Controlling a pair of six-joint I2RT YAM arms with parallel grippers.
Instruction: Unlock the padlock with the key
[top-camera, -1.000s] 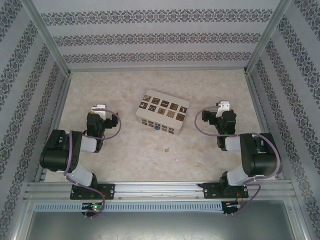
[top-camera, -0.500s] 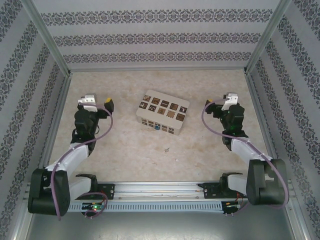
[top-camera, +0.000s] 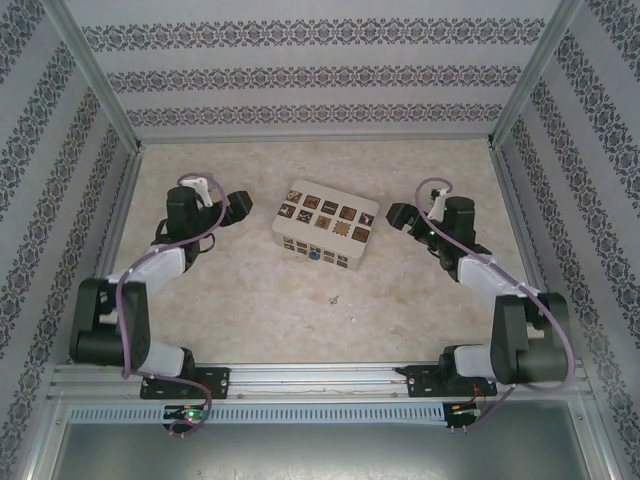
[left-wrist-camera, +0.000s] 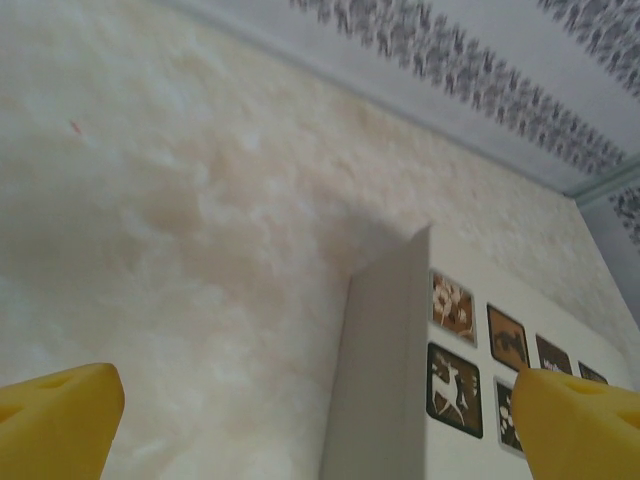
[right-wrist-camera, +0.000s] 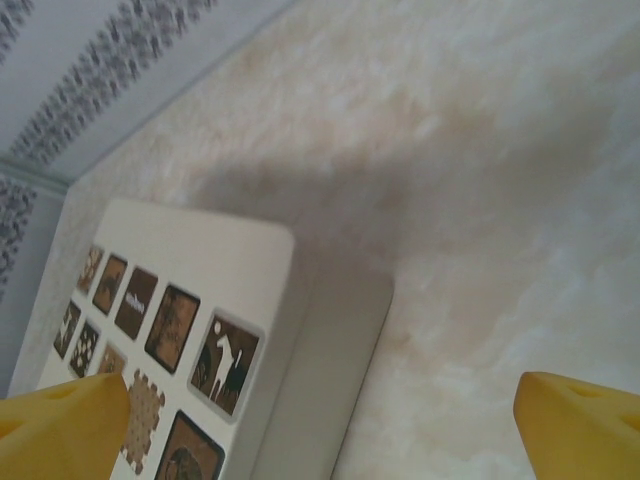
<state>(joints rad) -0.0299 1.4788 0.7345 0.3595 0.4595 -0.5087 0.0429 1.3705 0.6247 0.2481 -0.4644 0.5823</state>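
Observation:
The tiny blue padlock (top-camera: 314, 254) hangs on the near side of a cream box (top-camera: 325, 225) in the middle of the table. The small dark key (top-camera: 335, 297) lies flat on the table just in front of the box, apart from it. My left gripper (top-camera: 237, 202) is left of the box and points at its left end, open with nothing between its yellow fingertips (left-wrist-camera: 60, 420). My right gripper (top-camera: 398, 214) is right of the box, facing its right end, also open and empty, with two yellow fingertips (right-wrist-camera: 580, 425) low in the right wrist view.
The cream box (left-wrist-camera: 385, 380) (right-wrist-camera: 200, 270) carries brown patterned squares on its top. Patterned walls with metal posts (top-camera: 100, 75) close the table on three sides. A metal rail (top-camera: 320, 380) runs along the near edge.
Both arms have risen a little. Their grippers turned inward and now face the box's two ends. Box, padlock and key have not moved.

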